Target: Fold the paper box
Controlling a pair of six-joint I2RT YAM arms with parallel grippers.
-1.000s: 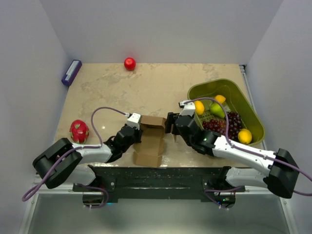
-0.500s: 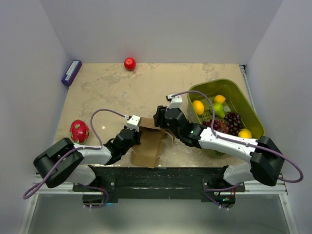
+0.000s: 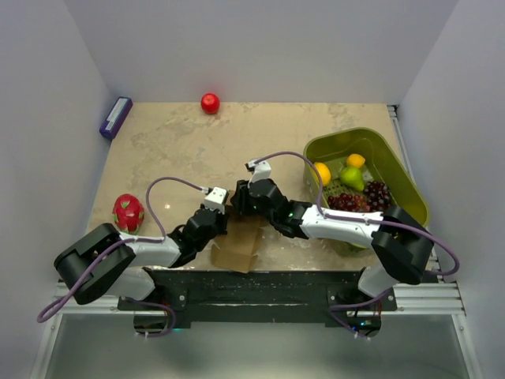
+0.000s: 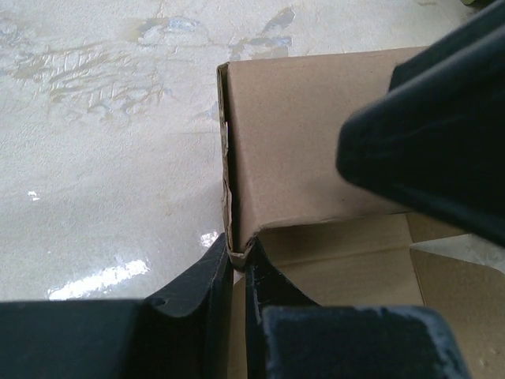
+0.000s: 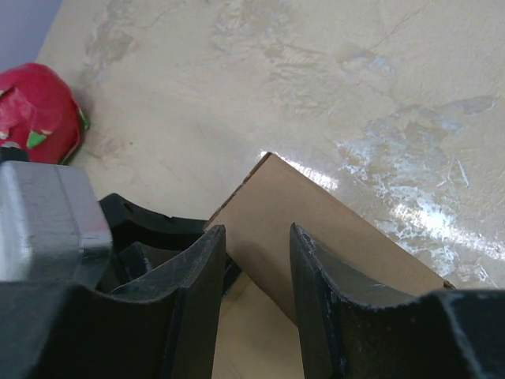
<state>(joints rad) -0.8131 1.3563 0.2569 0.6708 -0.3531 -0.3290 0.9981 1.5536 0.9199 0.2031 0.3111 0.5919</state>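
The paper box (image 3: 241, 243) is a brown cardboard sheet, partly folded, lying near the table's front edge between the arms. In the left wrist view a raised flap (image 4: 316, 150) stands up from it. My left gripper (image 4: 239, 257) is shut on the lower corner of that flap; it also shows in the top view (image 3: 223, 217). My right gripper (image 5: 256, 233) is open, its jaws hanging over the flap's (image 5: 316, 229) top edge, with nothing held. In the top view it (image 3: 239, 207) sits over the box's far end, close to the left gripper.
A green basket (image 3: 412, 188) with fruit stands at the right. A dragon fruit (image 3: 128, 212) lies at the left, also in the right wrist view (image 5: 35, 114). A red apple (image 3: 210, 103) and a purple object (image 3: 116, 117) lie at the back.
My right arm has swung left from beside the basket to over the box's far flap. The box has stayed about where it was. My left gripper has kept its hold.
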